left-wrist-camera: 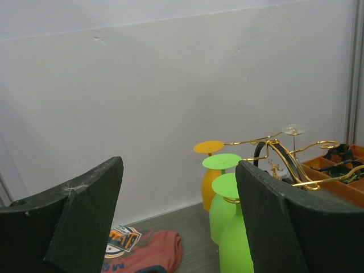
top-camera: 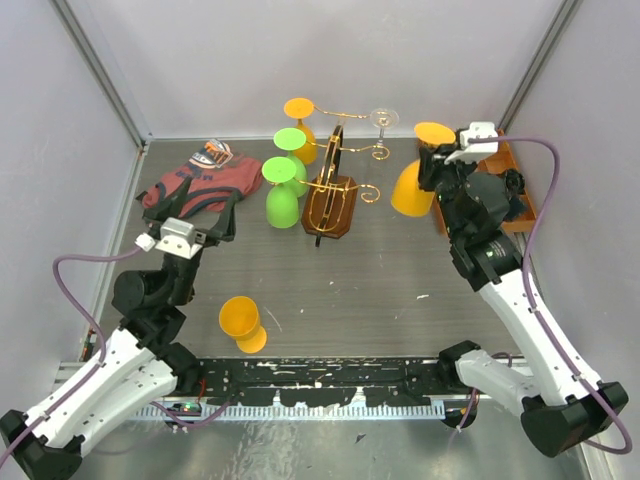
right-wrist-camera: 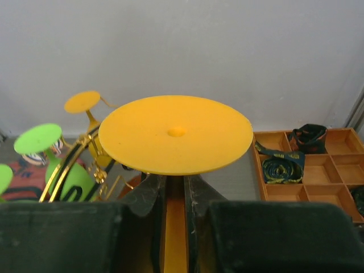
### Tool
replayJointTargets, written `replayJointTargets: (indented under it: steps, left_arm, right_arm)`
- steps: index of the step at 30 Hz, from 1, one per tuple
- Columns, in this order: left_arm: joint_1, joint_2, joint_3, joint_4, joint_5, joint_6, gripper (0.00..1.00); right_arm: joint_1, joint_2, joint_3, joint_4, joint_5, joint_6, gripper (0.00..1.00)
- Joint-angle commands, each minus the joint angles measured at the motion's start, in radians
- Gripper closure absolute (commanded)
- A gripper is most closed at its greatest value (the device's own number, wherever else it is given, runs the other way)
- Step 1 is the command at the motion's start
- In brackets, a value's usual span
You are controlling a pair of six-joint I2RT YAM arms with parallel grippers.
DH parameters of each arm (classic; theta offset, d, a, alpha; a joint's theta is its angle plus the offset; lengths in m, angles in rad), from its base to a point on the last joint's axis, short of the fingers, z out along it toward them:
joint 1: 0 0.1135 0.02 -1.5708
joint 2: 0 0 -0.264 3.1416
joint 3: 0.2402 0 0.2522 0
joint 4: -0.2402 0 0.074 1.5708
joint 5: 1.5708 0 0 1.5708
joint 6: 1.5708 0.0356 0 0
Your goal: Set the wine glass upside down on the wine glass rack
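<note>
Right tool (right-wrist-camera: 175,207) clamped on stem of inverted orange wine glass (right-wrist-camera: 175,133), right of gold rack (top-camera: 331,203). Left tool (left-wrist-camera: 179,193) open wide, empty, above bench (top-camera: 380,290).

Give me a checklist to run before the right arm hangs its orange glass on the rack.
1. Right gripper shut on the orange glass stem: ok.
2. Glass inverted, foot up: ok.
3. Empty scroll arm on the wine glass rack, right side: ok.
4. Left gripper open, away from the rack: ok.
5. Stem lined up with that arm: not ok, glass is off to the right.
6. Grip firmness: cannot tell.
</note>
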Motion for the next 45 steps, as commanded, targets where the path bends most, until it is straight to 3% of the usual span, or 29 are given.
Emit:
replayJointTargets:
  steps: [1,12,20,45]
  left_arm:
    - [-0.002,-0.016,0.056,-0.065,-0.025,-0.016,0.13]
    - [-0.003,0.017,0.05,-0.063,-0.03,-0.024,0.13]
    - [-0.003,0.068,0.046,-0.026,-0.026,-0.031,0.13]
    - [-0.002,0.088,0.036,-0.004,-0.047,0.01,0.08]
  right_arm:
    - [-0.06,-0.06,-0.113,0.06,-0.202,-0.043,0.99]
    - [-0.108,-0.125,-0.499,0.538,-0.445,-0.101,0.99]
    - [-0.108,-0.042,-0.516,0.647,-0.568,-0.149,0.99]
    - [-0.107,0.202,-0.469,0.881,-0.634,-0.145,0.99]
